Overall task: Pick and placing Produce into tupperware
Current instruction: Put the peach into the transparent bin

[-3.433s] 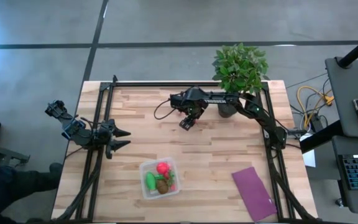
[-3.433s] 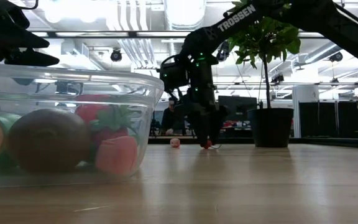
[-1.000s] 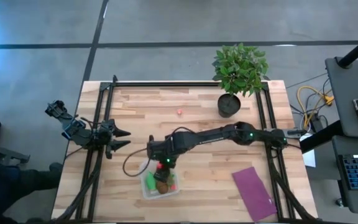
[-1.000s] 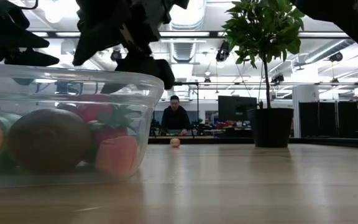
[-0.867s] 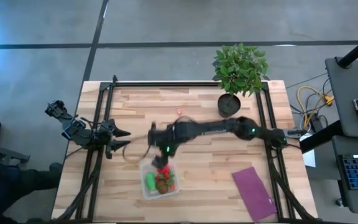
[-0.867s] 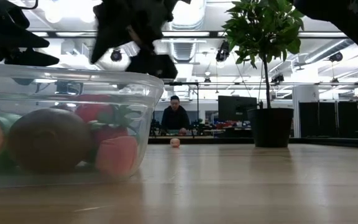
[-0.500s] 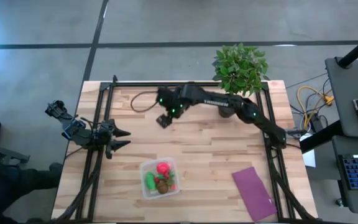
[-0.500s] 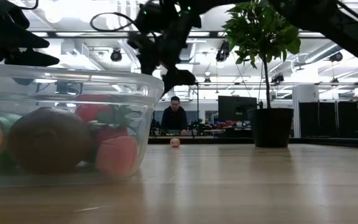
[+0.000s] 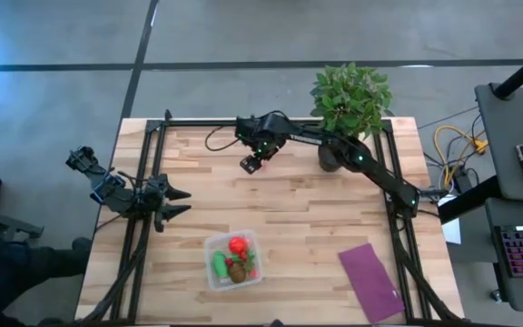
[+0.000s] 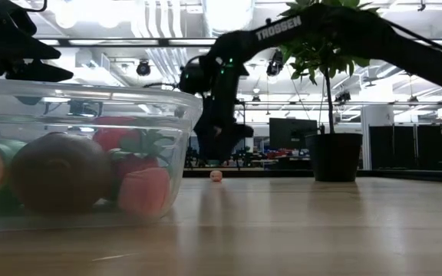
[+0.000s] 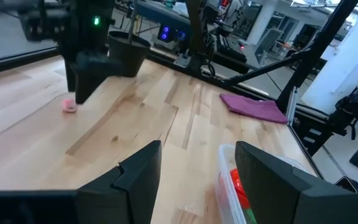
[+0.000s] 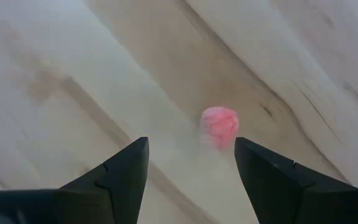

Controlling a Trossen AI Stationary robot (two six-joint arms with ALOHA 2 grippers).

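The clear tupperware (image 9: 210,263) stands near the table's near edge. It holds a red ball (image 9: 237,245), a green piece (image 9: 220,264) and a brown oval (image 9: 237,272). The low view shows the brown oval (image 10: 60,172) against the tupperware's wall (image 10: 171,115). One tiny pink bit (image 12: 219,124) lies on the wood in the far half of the table, also seen in the low view (image 10: 216,175). My right gripper (image 12: 191,177) hangs open just above the bit, fingers pointing down (image 9: 252,163). My left gripper (image 9: 176,202) waits open at the left edge.
A potted plant (image 9: 349,98) stands at the far right, its pot (image 9: 332,156) close to the right arm. A purple cloth (image 9: 369,282) lies at the near right. Bare wood spreads between the tupperware and the pink bit. A black frame (image 9: 271,123) runs along the table's edges.
My right gripper has swung from above the tupperware toward the far edge, passing over the middle of the table, and has come down over the pink bit. The tupperware and the bit have stayed in place.
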